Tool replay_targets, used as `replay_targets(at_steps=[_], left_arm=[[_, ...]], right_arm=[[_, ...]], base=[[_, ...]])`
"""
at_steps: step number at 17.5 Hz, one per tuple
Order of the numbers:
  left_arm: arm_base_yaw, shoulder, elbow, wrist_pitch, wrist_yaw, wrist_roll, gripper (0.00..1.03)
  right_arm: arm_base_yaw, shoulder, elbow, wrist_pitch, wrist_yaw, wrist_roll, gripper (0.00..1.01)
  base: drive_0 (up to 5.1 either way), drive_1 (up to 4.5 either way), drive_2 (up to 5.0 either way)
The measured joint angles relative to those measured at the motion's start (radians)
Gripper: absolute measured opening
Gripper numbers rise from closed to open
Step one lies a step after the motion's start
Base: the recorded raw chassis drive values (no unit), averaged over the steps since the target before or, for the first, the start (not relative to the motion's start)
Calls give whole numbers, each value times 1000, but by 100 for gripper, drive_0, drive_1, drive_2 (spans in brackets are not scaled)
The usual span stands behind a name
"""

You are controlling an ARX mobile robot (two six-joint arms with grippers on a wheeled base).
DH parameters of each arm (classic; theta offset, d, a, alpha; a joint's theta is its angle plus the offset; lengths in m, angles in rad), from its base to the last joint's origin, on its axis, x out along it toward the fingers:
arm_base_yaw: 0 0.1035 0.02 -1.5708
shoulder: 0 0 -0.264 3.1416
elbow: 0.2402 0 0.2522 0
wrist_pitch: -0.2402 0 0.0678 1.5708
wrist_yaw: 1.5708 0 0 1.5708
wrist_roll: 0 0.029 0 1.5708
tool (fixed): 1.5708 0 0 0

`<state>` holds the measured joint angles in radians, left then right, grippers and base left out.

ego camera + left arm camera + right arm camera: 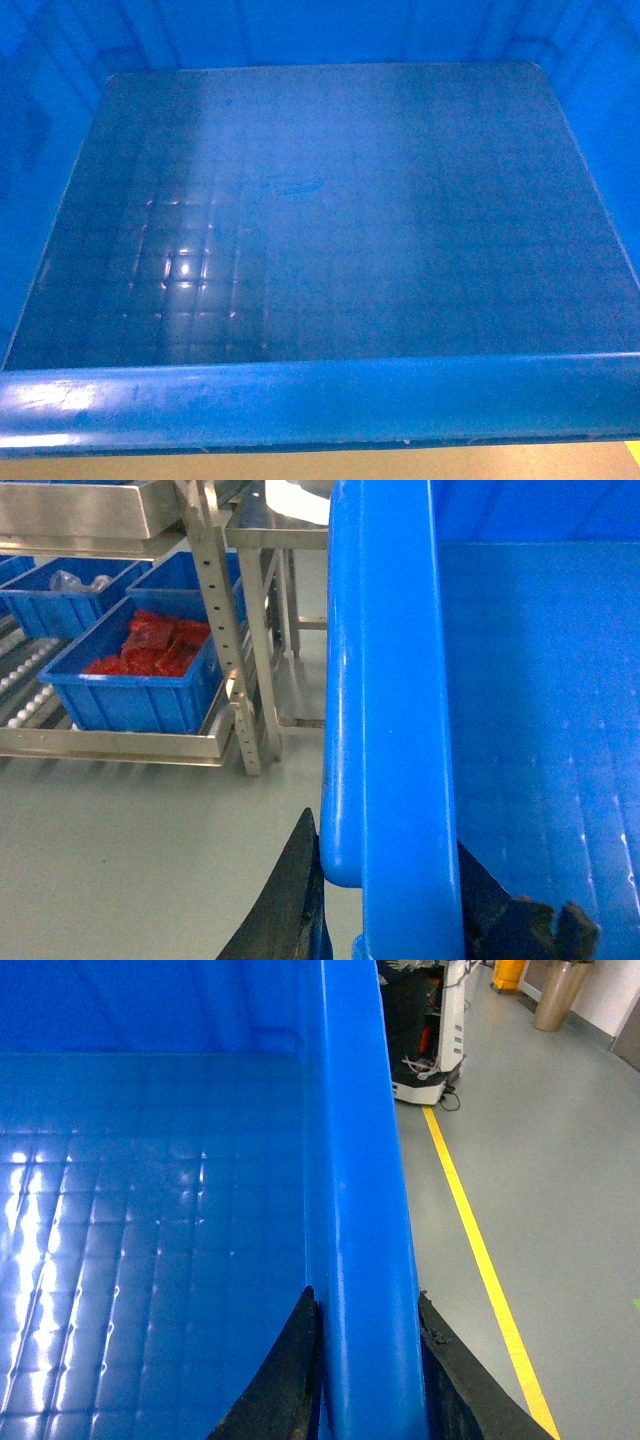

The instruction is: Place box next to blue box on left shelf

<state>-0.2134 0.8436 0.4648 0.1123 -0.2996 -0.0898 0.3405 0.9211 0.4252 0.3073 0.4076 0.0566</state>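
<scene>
The head camera looked steeply down, close, into the box (320, 220). Each wrist camera sat just behind its gripper, left (390, 900) and right (365, 1370), facing along a side rim; all views shared the box's floor.

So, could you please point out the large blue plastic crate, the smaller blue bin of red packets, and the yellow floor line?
large blue plastic crate (300, 405): head view, near rim.
smaller blue bin of red packets (140, 702): left wrist view, front wall.
yellow floor line (480, 1260): right wrist view, mid-stripe.
</scene>
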Motion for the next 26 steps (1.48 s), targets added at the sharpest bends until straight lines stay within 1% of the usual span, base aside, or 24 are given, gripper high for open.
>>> replay_targets(at_steps=[26], left_arm=[[-1, 2, 0, 1, 1, 0, 18]], right_arm=[[0, 2, 0, -3, 3, 0, 17]], base=[[0, 430, -431]])
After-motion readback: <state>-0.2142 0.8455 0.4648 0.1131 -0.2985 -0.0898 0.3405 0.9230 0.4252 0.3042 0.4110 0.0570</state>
